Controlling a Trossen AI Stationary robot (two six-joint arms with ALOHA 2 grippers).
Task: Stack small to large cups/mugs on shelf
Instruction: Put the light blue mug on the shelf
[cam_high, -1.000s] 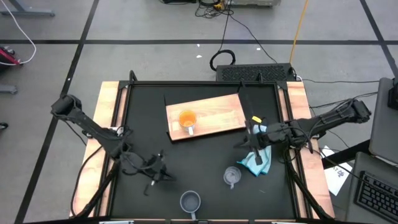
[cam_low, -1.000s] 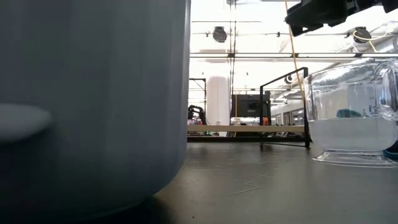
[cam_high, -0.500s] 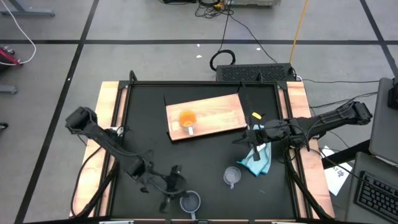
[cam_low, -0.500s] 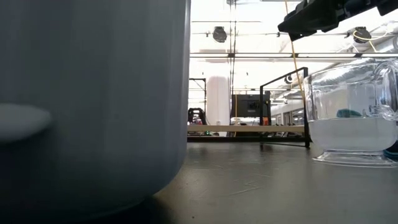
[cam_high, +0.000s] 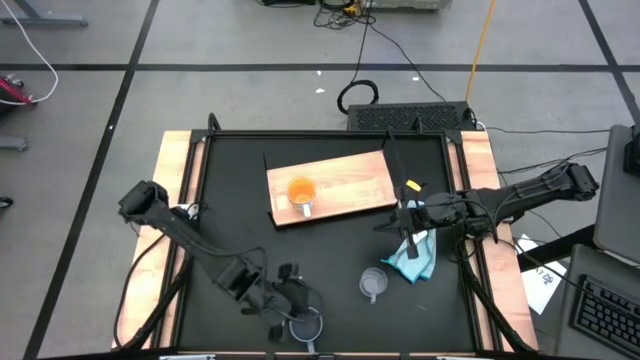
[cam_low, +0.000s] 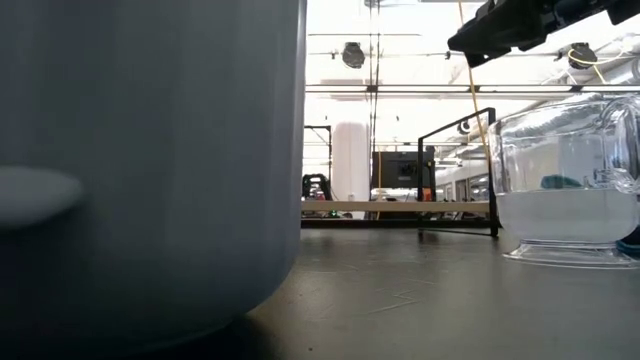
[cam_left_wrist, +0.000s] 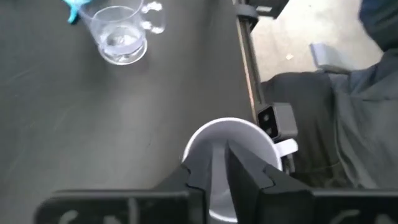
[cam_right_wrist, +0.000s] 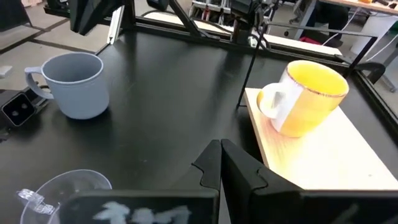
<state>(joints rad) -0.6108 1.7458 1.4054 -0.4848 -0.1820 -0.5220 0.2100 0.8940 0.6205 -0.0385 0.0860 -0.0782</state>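
The blue-grey mug stands on its base near the table's near edge; it fills the left of the low view. My left gripper is slightly open right above the mug's opening. The orange cup stands on the wooden board. The clear cup stands on the tabletop near the light blue cloth. My right gripper is shut and empty, hovering off the board's right end; its wrist view shows the orange cup and the board. My left gripper's slightly parted fingers point down over the blue-grey mug's opening, just inside its rim. I cannot tell whether they touch the mug. The mug stands upright on the table.
A small black camera block sits on the table beside the blue-grey mug. A thin black metal frame stands at the table's far side. Pale wooden strips run along the table's left and right edges.
My left gripper has gone toward the table's near edge and to the right, from the open tabletop to a place over the blue-grey mug. The mug, the clear cup and the orange cup have stayed where they were.
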